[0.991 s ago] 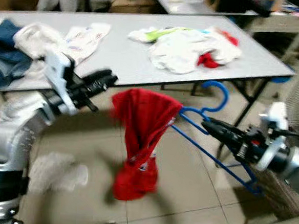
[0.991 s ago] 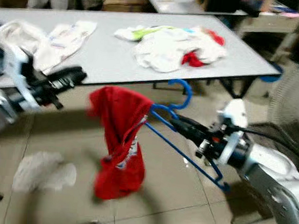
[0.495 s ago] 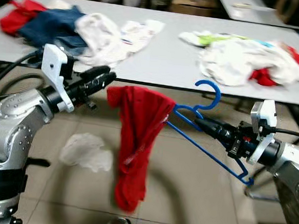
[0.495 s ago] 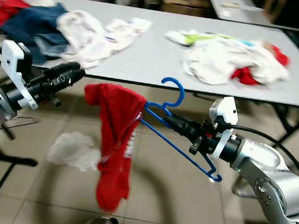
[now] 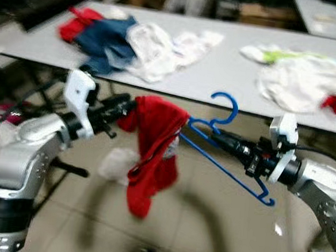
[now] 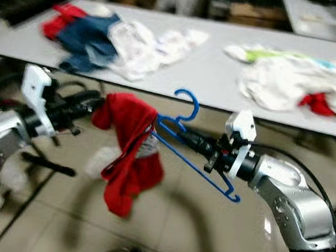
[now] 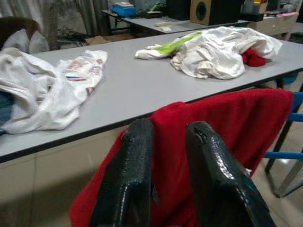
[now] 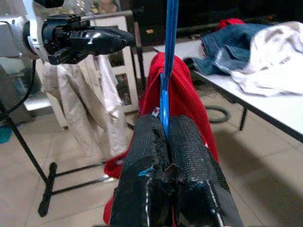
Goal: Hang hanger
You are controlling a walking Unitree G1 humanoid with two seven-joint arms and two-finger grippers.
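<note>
Swinging leftward, the head camera had brought the red and blue clothes at the far end of the surface into view, which means the robot was turning, not that the laundry moved; relative to the arms the load looked much as it did a second earlier.

The right gripper (image 8: pixel 165 142) had its fingers (image 8: pixel 142 156) pressed together on the blue hanger (image 5: pixel 226 159), pinching a thin bar of it near the neck, with the hook (image 5: pixel 224 104) rising above. Over the hanger's far shoulder hung the red garment (image 5: pixel 151 159), drooping well clear of the tiled floor (image 5: pixel 206 232). The left gripper (image 7: pixel 168 175) sat just beside the garment's top edge; its fingers (image 7: pixel 128 170) stood slightly apart with red cloth right behind them, and whether they touched the cloth could not be told from these views.

Beyond them ran the grey surface (image 5: pixel 218 66), carrying a blue denim piece (image 5: pixel 102 38), white clothes (image 5: pixel 156 44) and a second white pile (image 5: pixel 303 83). A pale rag (image 5: pixel 116 163) lay on the floor below. The right wrist view showed a stand with pale clothing hanging (image 8: pixel 90 104) past the left arm.

Judging by the turn, the hanger was in transit and the hanging itself not yet done; that stand was probably the goal.
</note>
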